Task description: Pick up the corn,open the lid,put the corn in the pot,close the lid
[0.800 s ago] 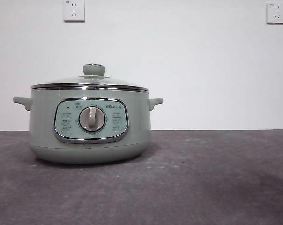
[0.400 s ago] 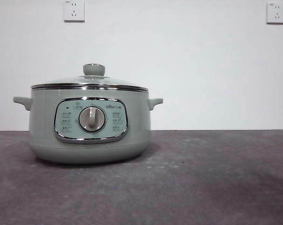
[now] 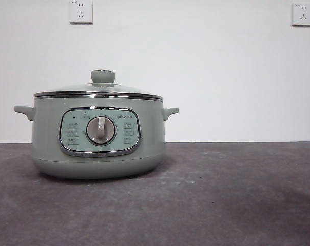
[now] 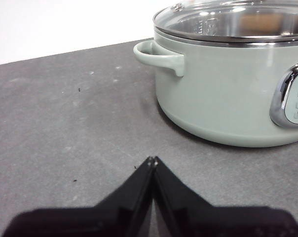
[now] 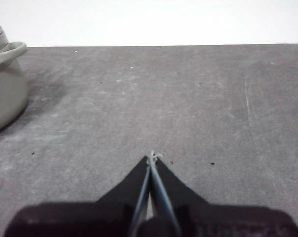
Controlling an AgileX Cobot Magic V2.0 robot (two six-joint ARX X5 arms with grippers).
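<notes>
Corn is not clearly showing anywhere; only the left wrist view is giving an orange-brown blur (image 4: 260, 20) through the glass, inside the pot, too smeared for me to tell its long axis or which way it is pointing. Front view is not showing that blur at all, the camera is sitting too low to look in.

Pot (image 3: 97, 134) is standing upright on the dark grey tabletop (image 3: 221, 195), left of centre in the front view, control panel and silver dial (image 3: 100, 130) facing the camera, one side handle sticking out each way. Lid (image 3: 98, 91) is sitting flat on the pot rim, closed, sage-green knob (image 3: 102, 76) on top. Two wall sockets are showing high on the white wall, front view only.

My left end effector (image 4: 152, 160) is hanging low over the tabletop near the pot's side handle (image 4: 159, 55), apart from it, jaws pressed together, gripping nothing. My right end effector (image 5: 151, 159) is sitting well apart from the pot, which is only showing at the edge of that view (image 5: 6, 94); jaws are closed too, tips meeting, nothing between them. Neither arm is showing in the front view.
</notes>
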